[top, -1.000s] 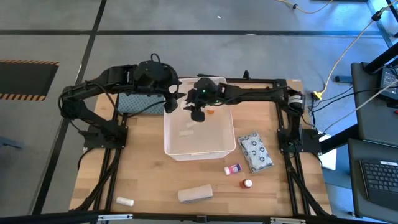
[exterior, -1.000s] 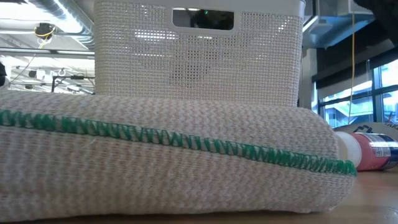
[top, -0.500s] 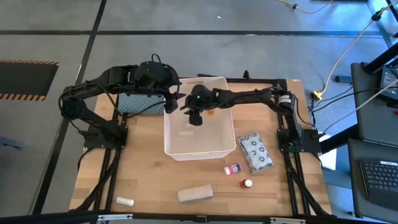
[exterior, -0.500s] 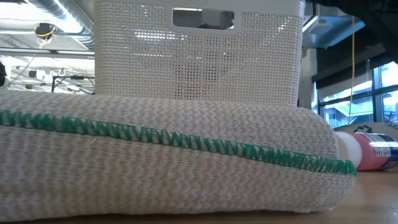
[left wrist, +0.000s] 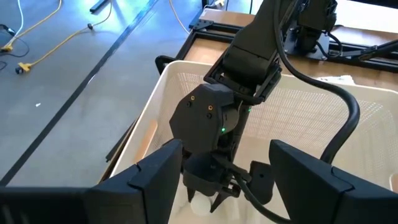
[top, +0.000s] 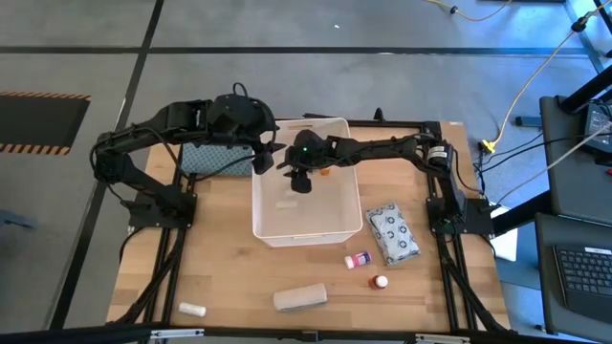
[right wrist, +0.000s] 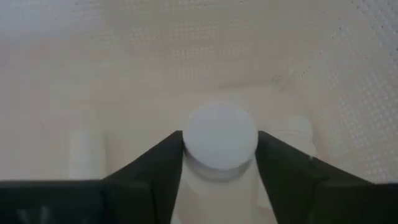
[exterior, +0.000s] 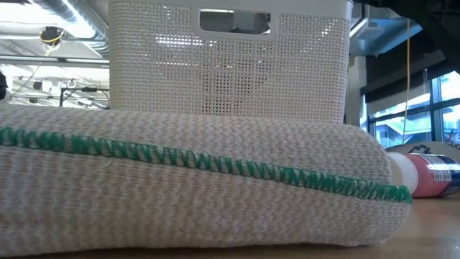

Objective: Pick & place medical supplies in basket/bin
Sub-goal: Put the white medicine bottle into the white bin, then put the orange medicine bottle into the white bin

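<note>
A white-capped bottle (right wrist: 219, 149) sits between the right gripper (top: 302, 179)'s fingers, low inside the white bin (top: 287, 231); they look to be loosening, so this is the drop-off. Next: let go fully, lift clear. Left gripper (top: 262, 153) hovers open at the rim.

A teal-grey patterned cloth (top: 205, 158) lies on the wooden table (top: 220, 268) — a yellow cable (top: 535, 72) crosses the floor
</note>
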You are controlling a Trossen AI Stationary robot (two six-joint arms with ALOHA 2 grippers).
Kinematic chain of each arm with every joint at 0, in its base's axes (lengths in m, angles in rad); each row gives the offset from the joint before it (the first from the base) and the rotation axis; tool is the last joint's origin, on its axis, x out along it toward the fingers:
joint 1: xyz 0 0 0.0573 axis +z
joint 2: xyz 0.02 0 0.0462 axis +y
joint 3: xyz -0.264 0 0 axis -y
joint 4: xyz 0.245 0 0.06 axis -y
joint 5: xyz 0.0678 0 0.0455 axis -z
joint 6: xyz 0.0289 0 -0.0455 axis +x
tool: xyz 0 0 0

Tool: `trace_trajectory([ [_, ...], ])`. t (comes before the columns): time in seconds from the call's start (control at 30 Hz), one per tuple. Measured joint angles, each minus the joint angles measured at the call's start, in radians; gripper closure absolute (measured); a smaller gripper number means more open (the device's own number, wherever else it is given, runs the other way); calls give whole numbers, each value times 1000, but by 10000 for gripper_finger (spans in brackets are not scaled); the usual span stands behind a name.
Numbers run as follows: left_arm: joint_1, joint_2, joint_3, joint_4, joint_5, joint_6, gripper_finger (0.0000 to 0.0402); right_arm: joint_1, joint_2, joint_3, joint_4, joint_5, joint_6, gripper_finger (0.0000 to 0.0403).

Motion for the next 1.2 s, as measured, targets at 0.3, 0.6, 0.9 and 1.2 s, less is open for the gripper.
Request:
trace_trajectory([
  [0.3,0,0,0,0,0,0,167,-2,-36,0,-14,2,28,111],
  [0.6,0,0,0,-1,0,0,167,-2,-252,2,-58,2,28,106],
  [0.9,0,0,0,-60,-1,0,167,50,-528,2,-416,0,77,108],
  [1.2,0,0,0,-67,-11,70,167,195,-723,2,-818,38,266,108],
])
